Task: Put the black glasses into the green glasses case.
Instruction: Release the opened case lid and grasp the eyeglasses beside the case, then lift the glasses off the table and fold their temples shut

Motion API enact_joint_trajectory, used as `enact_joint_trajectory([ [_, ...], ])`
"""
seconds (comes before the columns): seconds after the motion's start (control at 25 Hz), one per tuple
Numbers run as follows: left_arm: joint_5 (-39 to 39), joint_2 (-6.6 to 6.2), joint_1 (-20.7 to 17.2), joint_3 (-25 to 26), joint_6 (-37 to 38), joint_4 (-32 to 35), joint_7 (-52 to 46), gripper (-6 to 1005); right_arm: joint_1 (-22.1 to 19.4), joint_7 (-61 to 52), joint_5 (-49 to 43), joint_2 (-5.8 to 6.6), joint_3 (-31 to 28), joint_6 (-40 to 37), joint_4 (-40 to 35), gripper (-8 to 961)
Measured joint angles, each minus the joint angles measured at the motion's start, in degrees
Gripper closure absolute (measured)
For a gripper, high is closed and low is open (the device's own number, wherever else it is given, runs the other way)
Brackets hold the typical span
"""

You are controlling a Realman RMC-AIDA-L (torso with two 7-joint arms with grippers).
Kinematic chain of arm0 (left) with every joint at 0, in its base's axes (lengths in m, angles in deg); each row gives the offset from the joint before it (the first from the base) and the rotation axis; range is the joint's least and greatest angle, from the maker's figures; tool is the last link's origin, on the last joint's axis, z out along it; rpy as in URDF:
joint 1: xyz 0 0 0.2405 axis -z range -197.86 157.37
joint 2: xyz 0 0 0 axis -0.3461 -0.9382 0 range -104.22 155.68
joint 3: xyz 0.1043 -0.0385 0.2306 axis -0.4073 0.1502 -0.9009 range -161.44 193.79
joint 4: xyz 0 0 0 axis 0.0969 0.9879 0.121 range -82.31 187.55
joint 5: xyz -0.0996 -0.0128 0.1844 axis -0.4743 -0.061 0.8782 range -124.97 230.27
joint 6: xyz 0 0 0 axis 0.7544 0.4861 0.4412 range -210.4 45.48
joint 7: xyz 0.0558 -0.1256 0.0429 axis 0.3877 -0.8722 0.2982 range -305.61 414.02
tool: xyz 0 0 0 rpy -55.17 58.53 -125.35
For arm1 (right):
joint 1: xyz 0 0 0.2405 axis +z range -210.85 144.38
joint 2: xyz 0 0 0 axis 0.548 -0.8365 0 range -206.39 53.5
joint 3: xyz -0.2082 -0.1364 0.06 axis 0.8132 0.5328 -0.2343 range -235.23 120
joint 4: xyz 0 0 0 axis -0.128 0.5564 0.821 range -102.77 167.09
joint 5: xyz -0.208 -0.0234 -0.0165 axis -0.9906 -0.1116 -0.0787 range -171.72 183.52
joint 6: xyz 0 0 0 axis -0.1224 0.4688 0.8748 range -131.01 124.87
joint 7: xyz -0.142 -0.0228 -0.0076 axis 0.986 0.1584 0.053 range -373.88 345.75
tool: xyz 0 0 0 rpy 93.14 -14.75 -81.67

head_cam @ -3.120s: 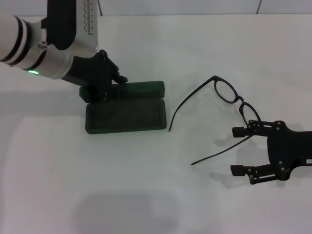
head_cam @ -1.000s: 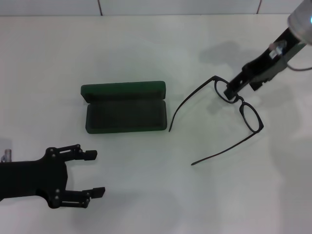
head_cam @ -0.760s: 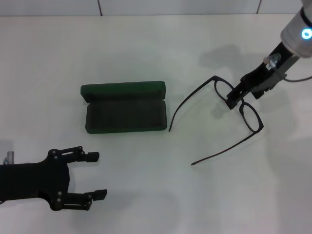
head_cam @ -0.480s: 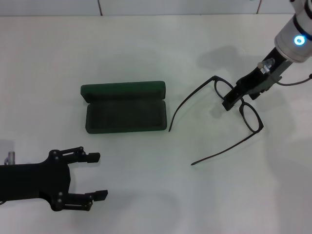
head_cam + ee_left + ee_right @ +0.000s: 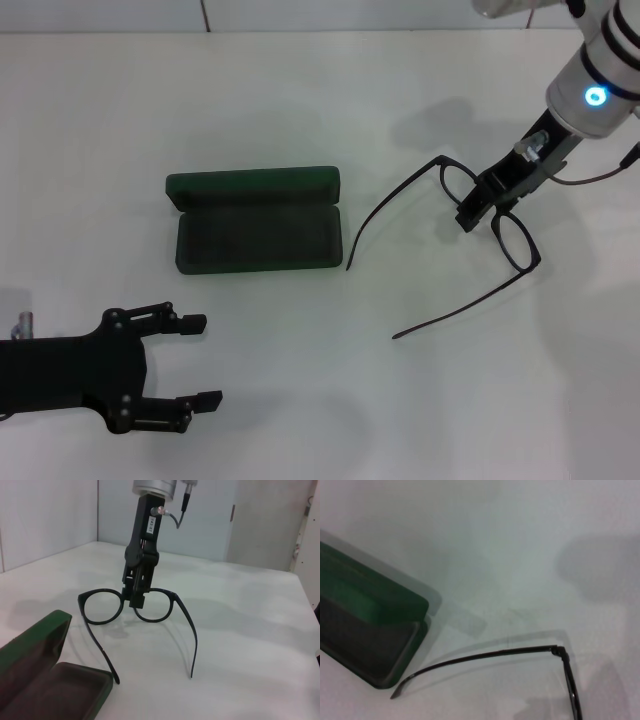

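The green glasses case (image 5: 255, 232) lies open on the white table, lid (image 5: 252, 185) tipped back, dark lining showing and nothing inside. The black glasses (image 5: 512, 238) rest to its right with both temple arms spread toward the case and the front edge. My right gripper (image 5: 470, 214) comes down from the upper right and is closing, still wide open, around the bridge between the lenses, which the left wrist view shows clearly (image 5: 137, 599). My left gripper (image 5: 205, 361) is open and empty at the lower left, in front of the case. The right wrist view shows the case (image 5: 367, 630) and one temple arm (image 5: 485, 656).
The white table (image 5: 330, 90) ends at a pale wall along the back. A cable hangs by the right wrist (image 5: 585, 172).
The left arm left the case lid and went to the lower left. The right arm moved from the lower right up to the glasses' bridge and settled there. The glasses have not shifted.
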State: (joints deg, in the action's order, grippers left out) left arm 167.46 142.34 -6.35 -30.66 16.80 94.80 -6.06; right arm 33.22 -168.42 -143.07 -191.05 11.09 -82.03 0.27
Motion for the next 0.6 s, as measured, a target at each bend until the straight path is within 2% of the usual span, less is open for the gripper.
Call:
enact_joint_trajectory([
  [0.12,0.0,0.02,-0.01,0.0,-0.04,0.0,0.03,145,-0.18,0.09,0.0,-0.25,0.84,0.96,0.48,310],
  [0.48,-0.02,0.02,-0.01,-0.1,-0.04,-0.05,0.06,144,-0.37,0.05,-0.33,-0.27,1.19,1.24,0.6,546],
  [0.6,-0.02,0.02,-0.09,-0.17,-0.04,-0.07,0.06,144,-0.37,-0.06,-0.74,-0.27,1.18,1.37,0.6,668],
])
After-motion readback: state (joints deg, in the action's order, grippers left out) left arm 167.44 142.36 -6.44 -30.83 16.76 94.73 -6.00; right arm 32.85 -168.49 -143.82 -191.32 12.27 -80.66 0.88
